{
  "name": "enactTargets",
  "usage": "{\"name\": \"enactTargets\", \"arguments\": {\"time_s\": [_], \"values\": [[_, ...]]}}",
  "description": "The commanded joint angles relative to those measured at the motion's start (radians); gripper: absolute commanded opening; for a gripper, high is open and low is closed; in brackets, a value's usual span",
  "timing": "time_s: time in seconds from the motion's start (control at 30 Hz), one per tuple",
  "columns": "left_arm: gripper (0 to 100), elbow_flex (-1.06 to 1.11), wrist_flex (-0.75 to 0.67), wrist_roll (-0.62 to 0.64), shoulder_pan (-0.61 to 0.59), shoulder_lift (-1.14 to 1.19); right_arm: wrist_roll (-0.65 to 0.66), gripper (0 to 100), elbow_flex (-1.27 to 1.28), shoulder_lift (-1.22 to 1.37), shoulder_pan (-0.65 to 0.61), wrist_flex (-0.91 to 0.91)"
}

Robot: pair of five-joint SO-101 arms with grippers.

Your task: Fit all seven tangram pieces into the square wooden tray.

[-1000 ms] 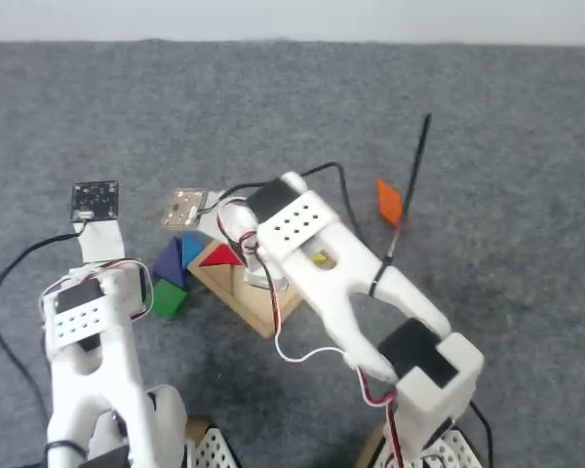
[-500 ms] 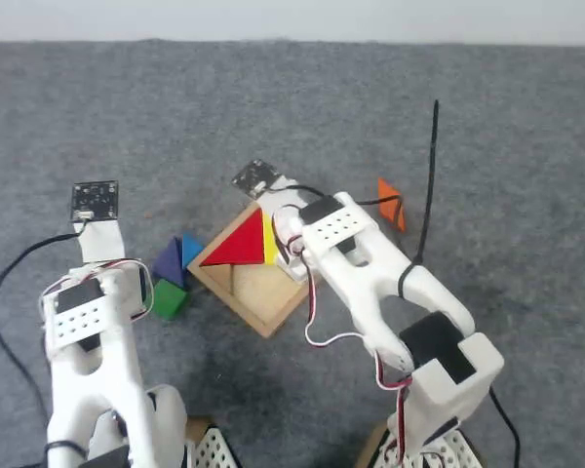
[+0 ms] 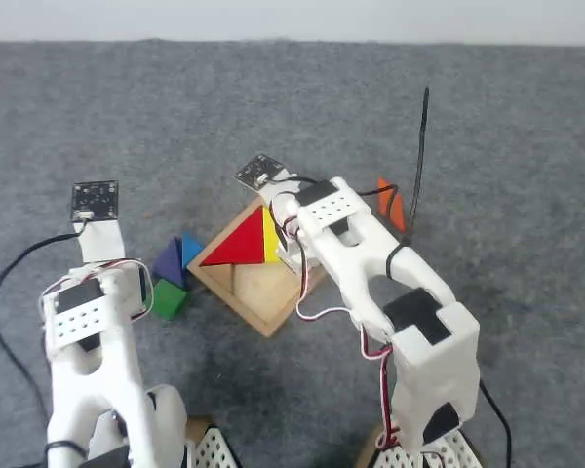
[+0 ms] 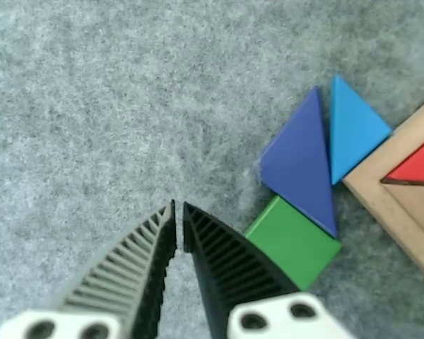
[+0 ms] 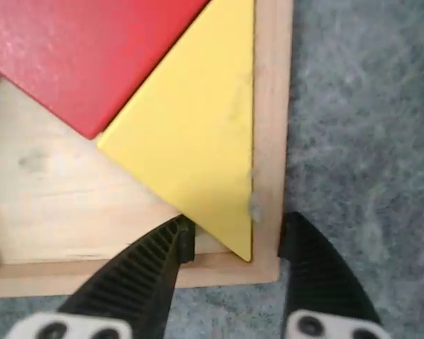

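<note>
The square wooden tray (image 3: 258,294) lies at the table's middle with a red triangle (image 3: 238,244) and a yellow triangle (image 3: 270,237) flat in its far part. My right gripper (image 5: 237,229) is open, its fingers astride the yellow triangle's (image 5: 198,134) corner and the tray's rim (image 5: 272,106), beside the red triangle (image 5: 92,49). A purple triangle (image 3: 169,261), a blue triangle (image 3: 190,248) and a green square (image 3: 168,298) lie on the carpet left of the tray. My left gripper (image 4: 178,212) is shut and empty, close beside the green square (image 4: 293,240).
An orange piece (image 3: 390,205) lies on the carpet to the right of the tray, past the right arm (image 3: 331,210). The loose end of a black cable tie on the right arm sticks out near it. Open grey carpet stretches beyond the tray and to both sides.
The right arm has swung from over the tray's middle to its right corner, uncovering the red and yellow triangles lying in the tray. The left arm has not moved.
</note>
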Motion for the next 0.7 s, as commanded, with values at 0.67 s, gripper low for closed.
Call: {"name": "enactTargets", "arguments": {"time_s": [0.67], "values": [[1,-0.031,-0.020,0.003,-0.006,-0.029,0.700,0.8,-0.269,0.162,0.104,0.028]]}}
